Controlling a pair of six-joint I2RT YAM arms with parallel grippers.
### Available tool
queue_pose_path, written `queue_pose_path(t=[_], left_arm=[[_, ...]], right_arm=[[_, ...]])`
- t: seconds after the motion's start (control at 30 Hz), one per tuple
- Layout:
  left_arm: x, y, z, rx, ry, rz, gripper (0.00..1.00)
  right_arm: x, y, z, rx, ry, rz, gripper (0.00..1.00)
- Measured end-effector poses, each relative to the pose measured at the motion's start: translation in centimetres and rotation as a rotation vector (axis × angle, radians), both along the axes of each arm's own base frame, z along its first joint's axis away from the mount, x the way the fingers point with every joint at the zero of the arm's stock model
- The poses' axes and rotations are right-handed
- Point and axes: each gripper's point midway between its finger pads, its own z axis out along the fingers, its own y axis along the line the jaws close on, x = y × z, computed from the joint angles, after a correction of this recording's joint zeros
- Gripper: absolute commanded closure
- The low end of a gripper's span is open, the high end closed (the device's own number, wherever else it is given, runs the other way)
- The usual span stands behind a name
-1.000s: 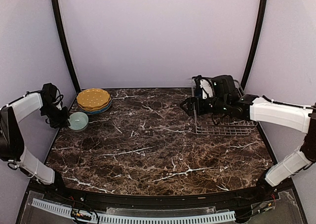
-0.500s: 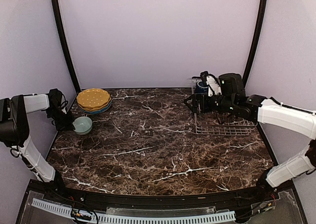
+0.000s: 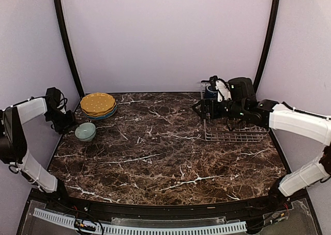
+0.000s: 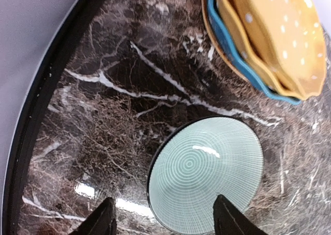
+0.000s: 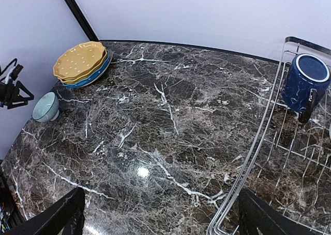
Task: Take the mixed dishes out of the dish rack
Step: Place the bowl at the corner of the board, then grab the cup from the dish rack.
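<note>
Dark marble table [image 3: 155,157], bearing everything listed below.

At 2 o'clock on it, silver wire dish rack [image 3: 235,136], tucked into the back right corner, judged within the right arm's reach only. Something pale at its far end in the overhead view, partly masked by the arm; cannot tell what. No glass tumbler made out.

At 10 o'clock, stack of yellow dotted plates [image 3: 98,103], nested on a blue plate [image 4: 258,87]. Judged the unloading spot: well apart from the rack, on the left arm's side.

Dark navy mug [image 5: 305,82] among the wires at the rack's far left corner, not yet unloaded.

Small pale greenish bowl [image 3: 85,132] just beside the stack toward 7 o'clock, upright on the marble, touching no other dish. Judged set down there to start a second group beside the plates.

Left gripper [image 4: 164,220] near the bowl at its 9 o'clock, fingers parted, nothing clamped.

Right gripper [image 5: 165,214] at the rack's left rail, fingers spread wide, nothing between. Judged poised for the navy mug.

No brand, label or writing legible anywhere; only white dots on the plates and fine concentric ribbing inside the bowl.
</note>
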Motion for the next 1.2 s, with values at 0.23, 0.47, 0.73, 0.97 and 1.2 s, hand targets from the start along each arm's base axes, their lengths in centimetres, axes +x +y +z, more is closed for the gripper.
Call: queue_pose_path(t=[0.23, 0.47, 0.73, 0.97, 1.2], left_arm=[[0.7, -2.7, 7.5, 0.037, -0.248, -0.072, 0.09], [2.5, -15.8, 12.8, -0.012, -0.424, -0.417, 0.05], [6.2, -24.4, 17.8, -0.060, -0.579, -0.580, 0.04], [7.2, -27.5, 16.8, -0.103, -0.587, -0.641, 0.04], [5.6, -27.0, 13.8, -0.101, -0.532, -0.659, 0.01]], right_arm=[[0.1, -0.1, -0.3, -0.009, 0.005, -0.008, 0.01], [1.1, 0.6, -0.5, -0.023, 0.026, -0.008, 0.01], [1.5, 0.5, 0.9, 0.001, 0.037, -0.028, 0.01], [1.8, 0.1, 1.0, -0.003, 0.081, -0.054, 0.01], [4.0, -1.1, 2.6, -0.022, 0.085, -0.113, 0.01]])
